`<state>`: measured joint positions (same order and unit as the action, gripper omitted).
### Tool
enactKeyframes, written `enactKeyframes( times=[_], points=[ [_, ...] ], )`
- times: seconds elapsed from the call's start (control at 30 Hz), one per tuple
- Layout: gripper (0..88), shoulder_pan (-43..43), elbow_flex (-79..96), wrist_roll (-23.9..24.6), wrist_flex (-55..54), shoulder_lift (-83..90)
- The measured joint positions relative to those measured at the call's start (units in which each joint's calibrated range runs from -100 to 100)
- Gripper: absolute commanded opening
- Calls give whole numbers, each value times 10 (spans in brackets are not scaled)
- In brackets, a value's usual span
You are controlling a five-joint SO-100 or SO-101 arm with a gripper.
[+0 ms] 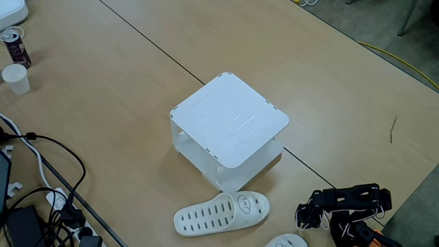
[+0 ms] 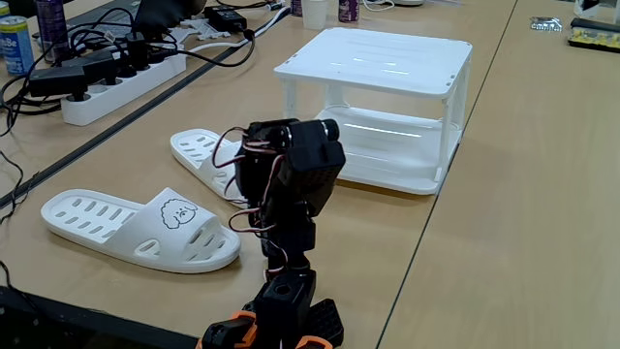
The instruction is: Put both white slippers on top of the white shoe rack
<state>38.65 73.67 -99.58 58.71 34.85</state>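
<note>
The white shoe rack [image 1: 230, 123] stands mid-table with nothing on its flat top, and it also shows at the back in the other fixed view [image 2: 378, 68]. One white slipper [image 1: 219, 213] lies flat on the table just in front of the rack. The second white slipper [image 2: 140, 228] lies nearer the arm, sole down, its cartoon face showing. The black arm [image 1: 346, 209] sits folded over its base, right of both slippers. My gripper [image 2: 260, 174] is tucked in among wires, touching nothing; how its jaws stand is unclear.
A power strip [image 2: 121, 82] with several plugs and cables lies along the table seam. A can [image 1: 15, 44] and a paper cup [image 1: 16, 77] stand at the far left. A white cable [image 1: 34, 154] runs along that side.
</note>
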Motion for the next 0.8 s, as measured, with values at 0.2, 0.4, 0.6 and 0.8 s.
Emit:
enactKeyframes(
  times=[0.2, 0.4, 0.6, 0.8],
  points=[
    [8, 70, -1, 0, 0, 2],
    [8, 133, -10, 0, 0, 2],
    [8, 193, -34, 0, 0, 2],
    [8, 166, -46, 0, 0, 34]
  ],
)
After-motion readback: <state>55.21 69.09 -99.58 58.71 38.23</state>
